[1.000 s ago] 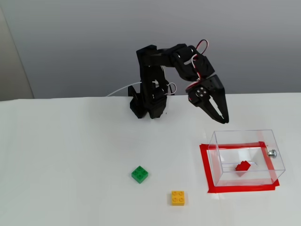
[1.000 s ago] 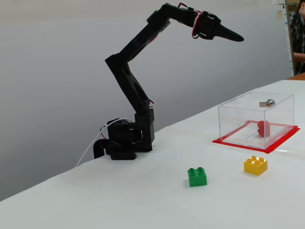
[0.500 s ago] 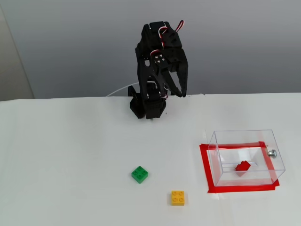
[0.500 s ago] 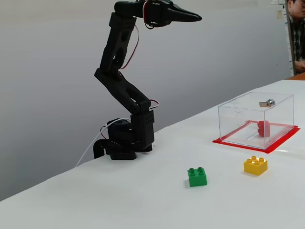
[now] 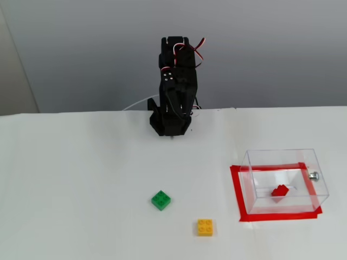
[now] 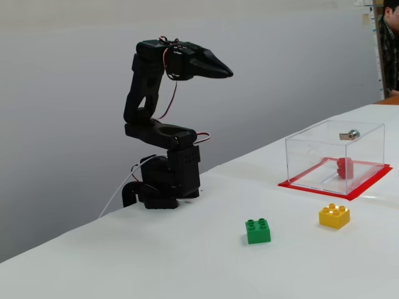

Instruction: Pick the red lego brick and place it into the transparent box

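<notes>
In both fixed views the black arm (image 6: 159,134) is folded over its base at the back of the white table (image 5: 81,179); its gripper (image 6: 228,73) is raised, fingers together, holding nothing. A green brick (image 5: 161,200) lies toward the front, a yellow brick (image 5: 205,227) to its right. Farther right, the red lego brick (image 5: 280,190) rests inside the transparent box (image 5: 255,162), which stands on a red tape rectangle (image 5: 237,192)

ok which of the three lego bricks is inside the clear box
The red lego brick sits inside the transparent box. The green brick and yellow brick lie outside on the open table.
</notes>
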